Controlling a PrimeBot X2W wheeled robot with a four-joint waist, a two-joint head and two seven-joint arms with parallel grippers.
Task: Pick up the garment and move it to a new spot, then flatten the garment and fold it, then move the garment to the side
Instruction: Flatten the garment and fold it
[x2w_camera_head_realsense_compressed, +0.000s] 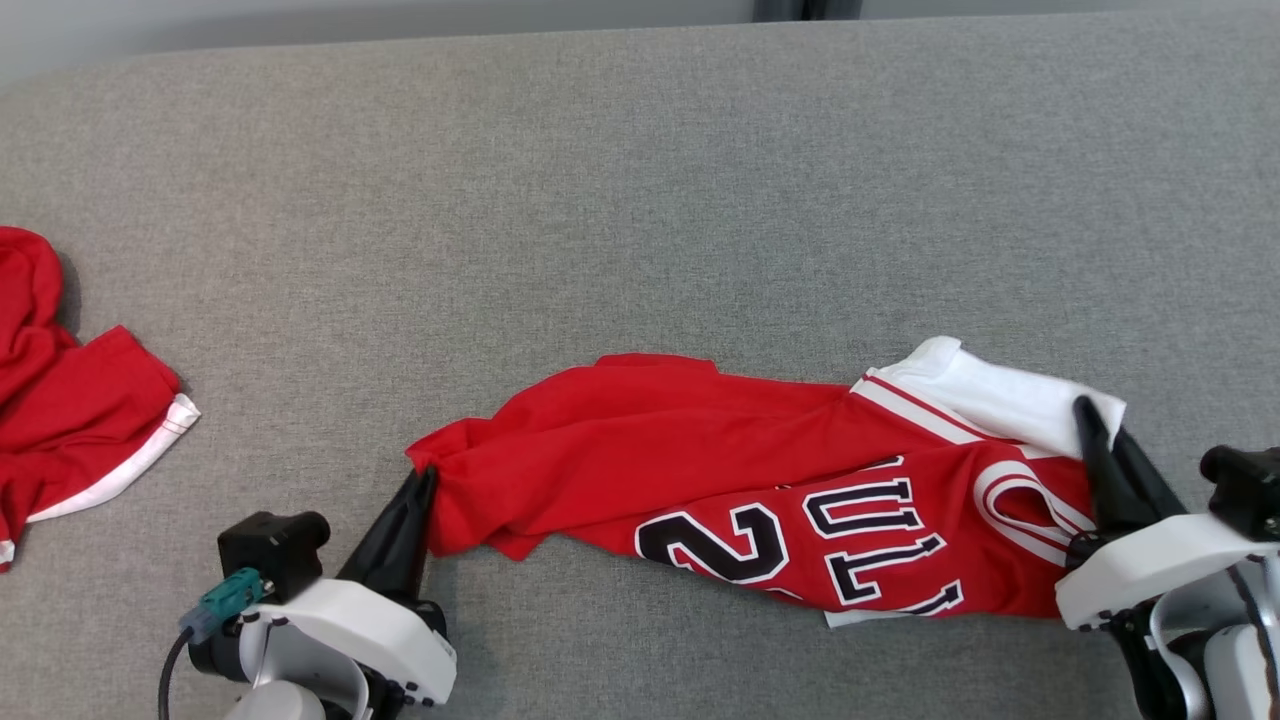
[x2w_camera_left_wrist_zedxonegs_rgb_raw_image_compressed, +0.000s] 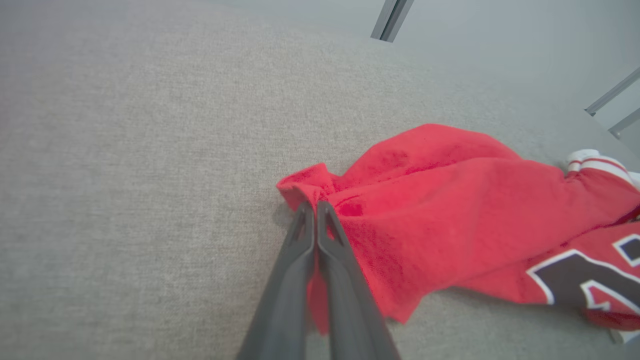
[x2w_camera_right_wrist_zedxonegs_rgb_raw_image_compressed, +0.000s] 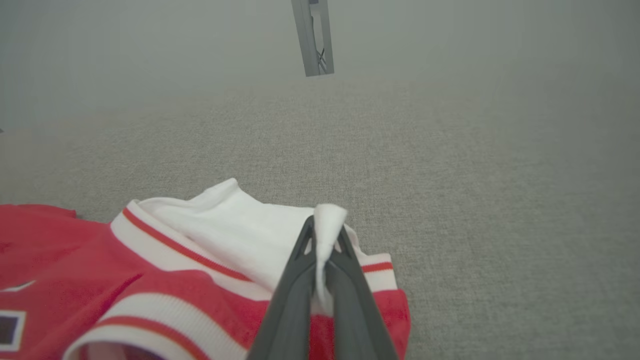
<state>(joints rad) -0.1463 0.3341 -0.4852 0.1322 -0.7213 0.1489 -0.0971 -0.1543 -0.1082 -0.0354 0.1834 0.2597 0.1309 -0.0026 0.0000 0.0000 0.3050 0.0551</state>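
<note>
Red jersey (x2w_camera_head_realsense_compressed: 760, 470) with black numbers is lying stretched out on the grey fabric surface (x2w_camera_head_realsense_compressed: 640, 200), strung between the two claws. The left claw (x2w_camera_head_realsense_compressed: 427, 478) is pinching the jersey's plain red end, fingers pressed together on the cloth, while the right claw (x2w_camera_head_realsense_compressed: 1100, 425) is pinching the white fold at the jersey's opposite end. Another red garment (x2w_camera_head_realsense_compressed: 70, 400) is lying well apart from the jersey, beyond the left claw.
</note>
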